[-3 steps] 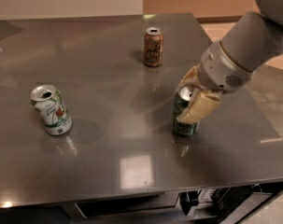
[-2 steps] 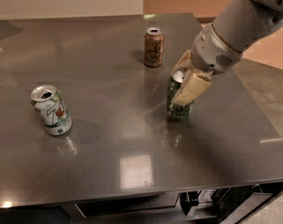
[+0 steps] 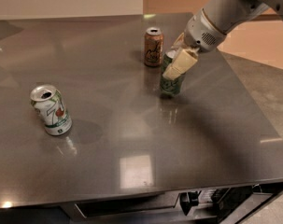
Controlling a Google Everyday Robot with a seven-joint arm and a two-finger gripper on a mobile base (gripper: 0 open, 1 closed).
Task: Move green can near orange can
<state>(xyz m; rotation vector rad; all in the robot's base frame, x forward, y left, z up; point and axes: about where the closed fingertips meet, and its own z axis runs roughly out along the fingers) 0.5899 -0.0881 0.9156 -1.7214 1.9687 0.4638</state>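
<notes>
Clamping the green can (image 3: 172, 84) by its upper half, the gripper (image 3: 175, 62) has its pale fingers closed on it, can upright, low over the grey table (image 3: 131, 139). The orange can (image 3: 153, 47) stands upright just beyond and to the left, near but apart. Lettering on both is unreadable scrawl; the far-off white can (image 3: 51, 110) shows what looks like a green 7

Only the orange can (image 3: 153, 48) crowds the end effector (image 3: 175, 65) (clasping green can (image 3: 171, 86)).

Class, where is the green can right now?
In the camera view, the green can is right of centre, just front-right of the orange can, clasped by the tool.
</notes>
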